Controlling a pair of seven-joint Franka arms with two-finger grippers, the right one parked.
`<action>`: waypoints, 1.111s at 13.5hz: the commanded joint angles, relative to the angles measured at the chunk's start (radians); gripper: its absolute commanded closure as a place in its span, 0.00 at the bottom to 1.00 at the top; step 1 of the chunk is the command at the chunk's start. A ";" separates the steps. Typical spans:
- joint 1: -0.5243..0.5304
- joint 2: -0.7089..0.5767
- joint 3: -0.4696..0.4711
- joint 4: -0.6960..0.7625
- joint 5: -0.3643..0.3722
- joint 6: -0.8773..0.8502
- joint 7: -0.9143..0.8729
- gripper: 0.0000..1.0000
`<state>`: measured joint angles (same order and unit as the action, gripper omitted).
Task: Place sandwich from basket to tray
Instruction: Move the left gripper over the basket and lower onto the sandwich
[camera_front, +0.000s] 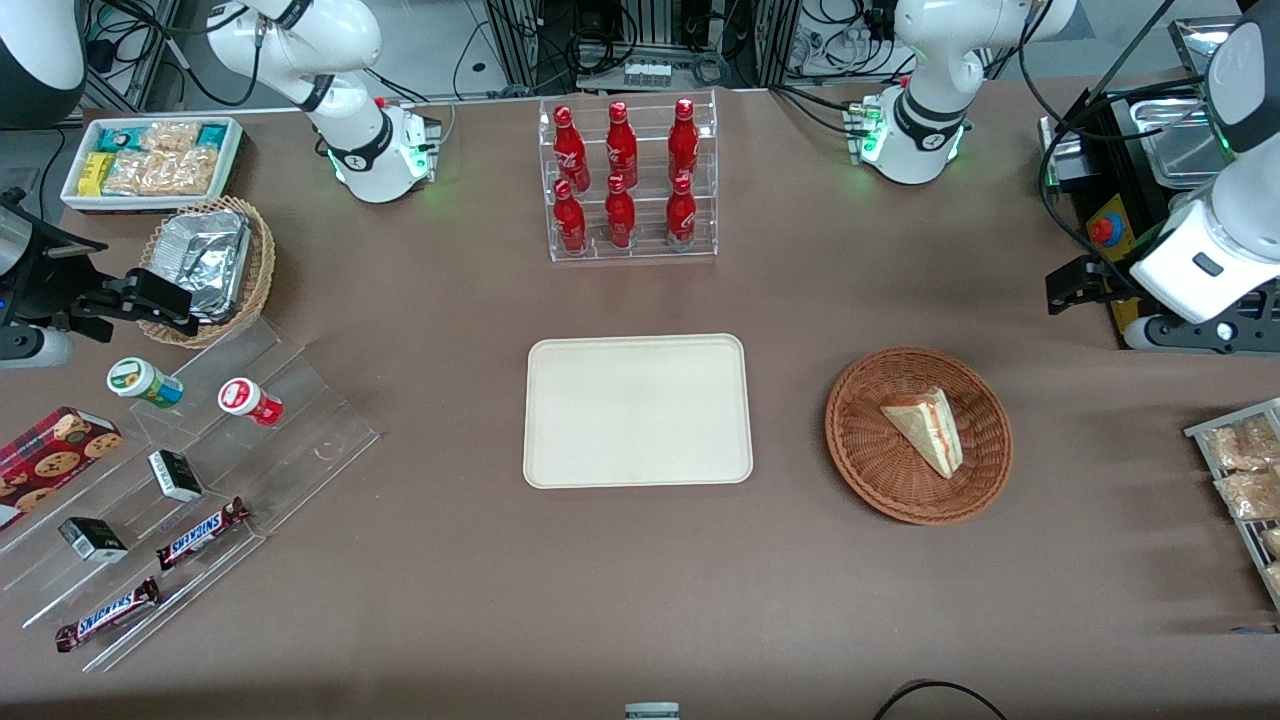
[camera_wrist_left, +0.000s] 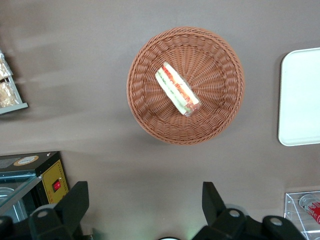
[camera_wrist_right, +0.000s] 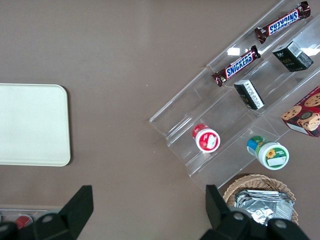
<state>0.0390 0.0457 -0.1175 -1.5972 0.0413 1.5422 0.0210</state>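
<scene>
With nothing yet grasped, the gripper (camera_wrist_left: 145, 200) is held with jaws spread above the table, and a descent onto the sandwich (camera_wrist_left: 177, 89) in the basket (camera_wrist_left: 150, 115) is needed.

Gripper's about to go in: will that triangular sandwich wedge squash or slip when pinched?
Likely soft: the triangular sandwich wedge shows pale bread and layered filling, so squeeze lightly. It seems clear-wrapped, so possibly slippery. The open gripper hangs above bare table beside the round reddish-brown wicker basket.
</scene>
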 joint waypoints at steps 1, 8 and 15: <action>0.015 -0.012 -0.013 0.002 0.012 0.010 -0.009 0.00; 0.009 0.075 -0.011 -0.078 0.068 0.148 -0.305 0.00; -0.031 0.103 -0.014 -0.424 0.049 0.627 -0.810 0.00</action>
<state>0.0276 0.1594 -0.1324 -1.9024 0.0905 2.0299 -0.6890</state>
